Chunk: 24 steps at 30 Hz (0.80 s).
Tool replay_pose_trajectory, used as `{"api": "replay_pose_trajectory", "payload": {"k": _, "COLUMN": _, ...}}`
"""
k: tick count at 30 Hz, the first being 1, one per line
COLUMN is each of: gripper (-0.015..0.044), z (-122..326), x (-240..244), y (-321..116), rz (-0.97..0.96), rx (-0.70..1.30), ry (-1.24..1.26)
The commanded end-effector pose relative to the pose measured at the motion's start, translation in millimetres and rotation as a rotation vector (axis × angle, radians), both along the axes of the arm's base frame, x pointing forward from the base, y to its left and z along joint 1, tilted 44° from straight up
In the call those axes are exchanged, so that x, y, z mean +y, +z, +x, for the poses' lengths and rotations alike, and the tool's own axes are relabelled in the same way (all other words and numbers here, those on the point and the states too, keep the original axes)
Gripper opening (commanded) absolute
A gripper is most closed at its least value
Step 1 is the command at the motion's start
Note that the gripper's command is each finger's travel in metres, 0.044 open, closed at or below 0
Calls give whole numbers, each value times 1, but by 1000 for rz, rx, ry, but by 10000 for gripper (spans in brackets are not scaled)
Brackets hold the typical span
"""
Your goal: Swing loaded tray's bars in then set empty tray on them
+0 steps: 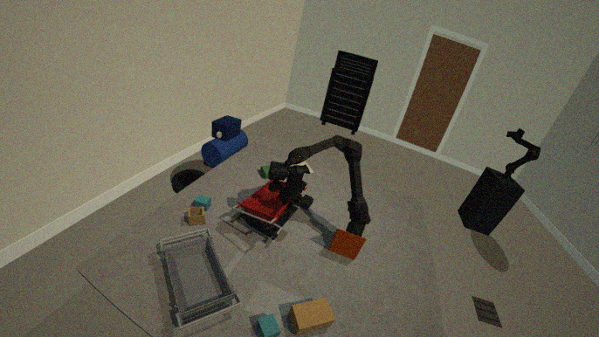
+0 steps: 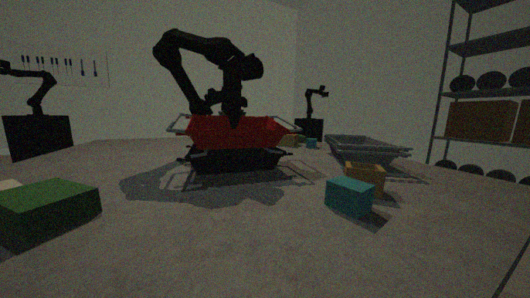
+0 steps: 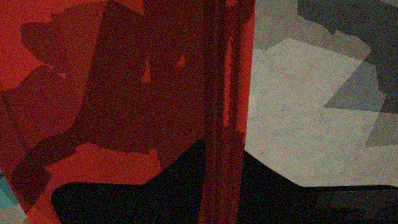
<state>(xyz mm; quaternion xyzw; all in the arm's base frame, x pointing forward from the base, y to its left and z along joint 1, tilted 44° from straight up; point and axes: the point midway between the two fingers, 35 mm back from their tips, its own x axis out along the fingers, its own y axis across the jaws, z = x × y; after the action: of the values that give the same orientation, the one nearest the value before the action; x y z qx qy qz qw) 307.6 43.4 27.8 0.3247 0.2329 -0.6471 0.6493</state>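
Note:
The red tray (image 1: 262,205) (image 2: 216,133) is the empty one; its own wire bars stick out over its ends. My gripper (image 2: 233,123) (image 3: 213,144) is shut on its side wall, with the wall running between the fingers in the wrist view. The red tray looks about level, directly over the black tray (image 2: 232,160), which stands on the table. The two look very close; whether they touch is not clear. The black tray's load is hidden under the red tray. Small bar ends show at the black tray's two ends, but how its bars lie across the top cannot be told.
A grey wire-barred tray (image 1: 165,279) (image 2: 359,148) stands to one side. Around are teal blocks (image 1: 203,202) (image 1: 268,325) (image 2: 349,194), a hollow yellow box (image 1: 196,216) (image 2: 365,175), an orange-yellow block (image 1: 312,316) and a green block (image 2: 50,197). The arm's base (image 1: 347,244) is orange.

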Motion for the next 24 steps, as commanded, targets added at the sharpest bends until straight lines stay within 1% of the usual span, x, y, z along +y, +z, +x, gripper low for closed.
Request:
{"api": "replay_pose_trajectory", "payload": {"k": 1, "gripper": 0, "z": -1, "x": -2, "y": -1, "rz": 1, "rx": 4, "ry": -4}}
{"api": "replay_pose_trajectory", "payload": {"k": 8, "gripper": 0, "z": -7, "x": -12, "y": -9, "rz": 5, "rx": 26, "ry": -22}}
{"api": "replay_pose_trajectory", "payload": {"k": 24, "gripper": 0, "z": -7, "x": -12, "y": -9, "rz": 5, "rx": 27, "ry": -23}}
